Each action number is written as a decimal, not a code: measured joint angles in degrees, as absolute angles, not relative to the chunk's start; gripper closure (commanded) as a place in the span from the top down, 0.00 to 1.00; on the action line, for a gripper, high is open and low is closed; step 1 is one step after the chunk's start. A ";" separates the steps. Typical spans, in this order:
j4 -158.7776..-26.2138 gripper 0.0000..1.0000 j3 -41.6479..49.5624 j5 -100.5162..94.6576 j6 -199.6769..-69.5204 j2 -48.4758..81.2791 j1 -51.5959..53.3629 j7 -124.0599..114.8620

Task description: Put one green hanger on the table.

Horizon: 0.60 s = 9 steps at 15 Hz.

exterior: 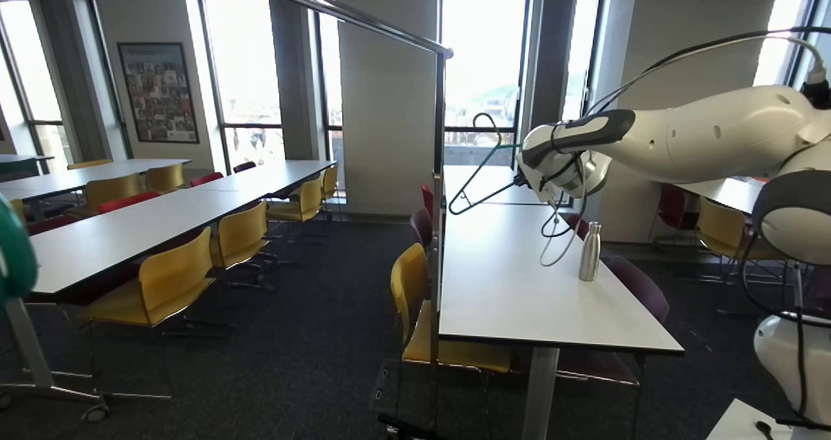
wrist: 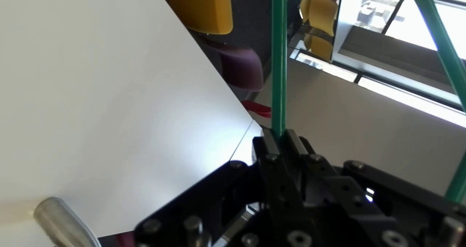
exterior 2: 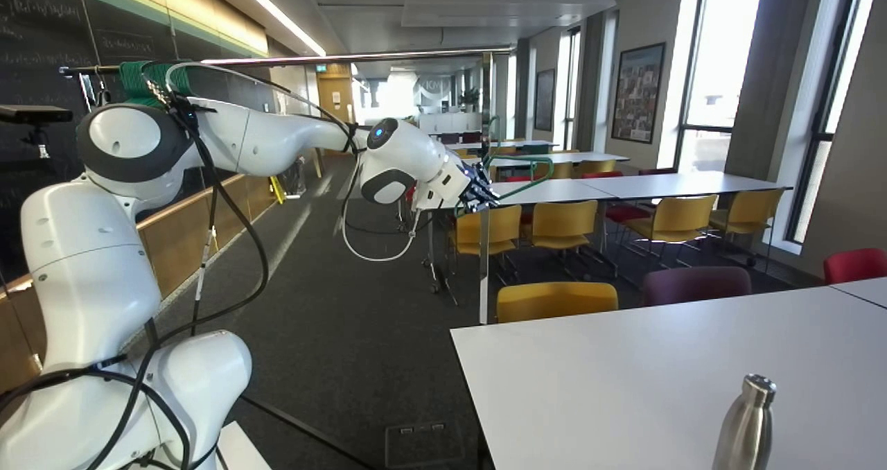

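The pincer (wrist: 279, 134) holds the green hanger (wrist: 279, 61) aloft, perhaps over the table (exterior 2: 610, 373).

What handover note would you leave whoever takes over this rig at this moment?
End effector: closed on one bar of the green hanger.
Where: the hanger is held in the air, off the rail that carries a bunch of other green hangers. The table is lower down; a metal bottle stands on it near an edge.
Done: one hanger gripped and off the rail.
Left: lower it onto the table and release. I can't tell if it is over the tabletop, so check first; I'd steer clear of the bottle.
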State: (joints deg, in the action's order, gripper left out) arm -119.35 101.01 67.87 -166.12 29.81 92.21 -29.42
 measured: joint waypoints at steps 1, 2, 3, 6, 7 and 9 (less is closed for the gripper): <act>-119.90 0.02 102.43 66.48 -163.55 31.05 92.21 -30.89; -120.28 0.02 103.54 65.23 -161.46 32.17 92.22 -32.09; -120.50 0.02 104.35 64.18 -159.75 33.12 92.22 -33.00; -121.28 0.02 105.47 61.40 -156.09 35.22 92.05 -33.98; -121.94 0.02 105.27 60.21 -155.32 35.67 91.55 -33.98; -124.02 0.02 103.76 57.51 -154.70 36.38 89.08 -33.98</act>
